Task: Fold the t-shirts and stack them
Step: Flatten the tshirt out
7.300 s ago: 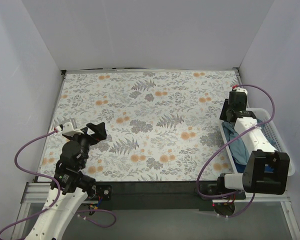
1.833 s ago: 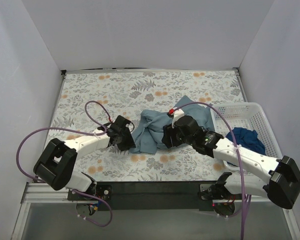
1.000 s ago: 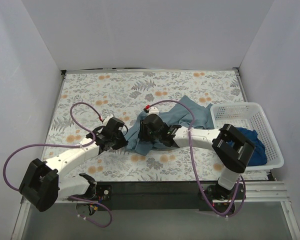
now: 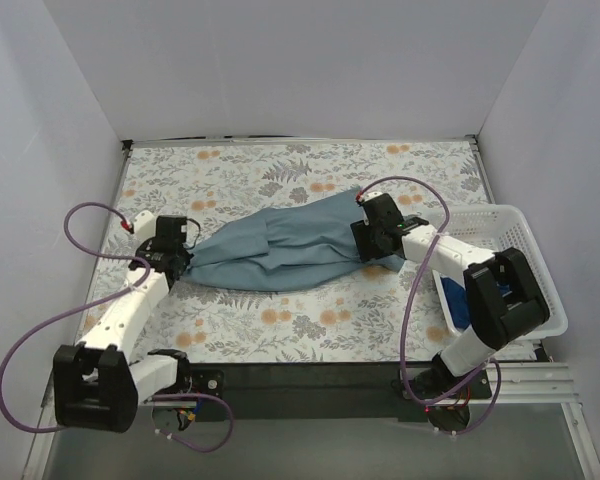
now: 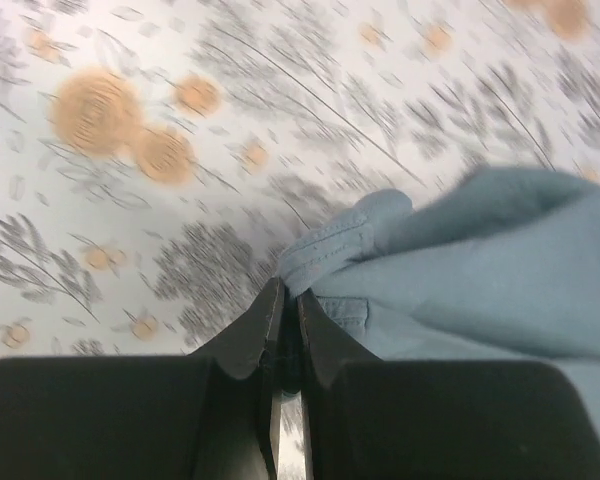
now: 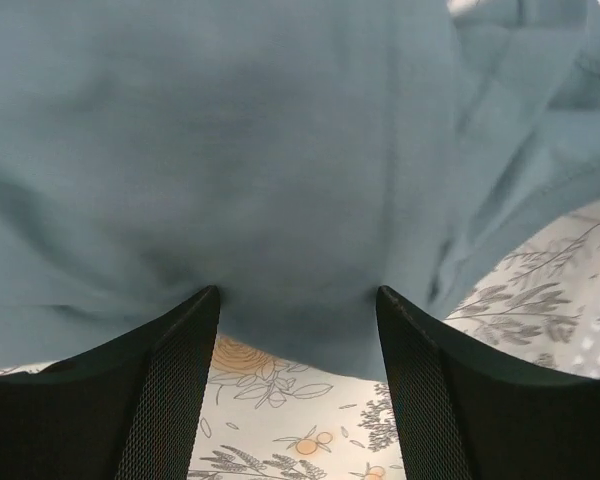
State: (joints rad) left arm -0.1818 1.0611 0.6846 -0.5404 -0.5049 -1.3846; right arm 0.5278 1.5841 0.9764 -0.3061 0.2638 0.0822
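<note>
Left end effector (image 5: 288, 298) is pinched shut on a hem corner of the slate-blue t-shirt (image 4: 280, 255); right end effector (image 6: 296, 292) has its fingers spread wide at the shirt's opposite end, with cloth filling the view ahead of them. The shirt lies stretched out on the floral bench (image 4: 280, 190) between both arms. A darker blue t-shirt (image 4: 458, 305) sits in the white basket (image 4: 536, 262) at the bench's right edge.
</note>
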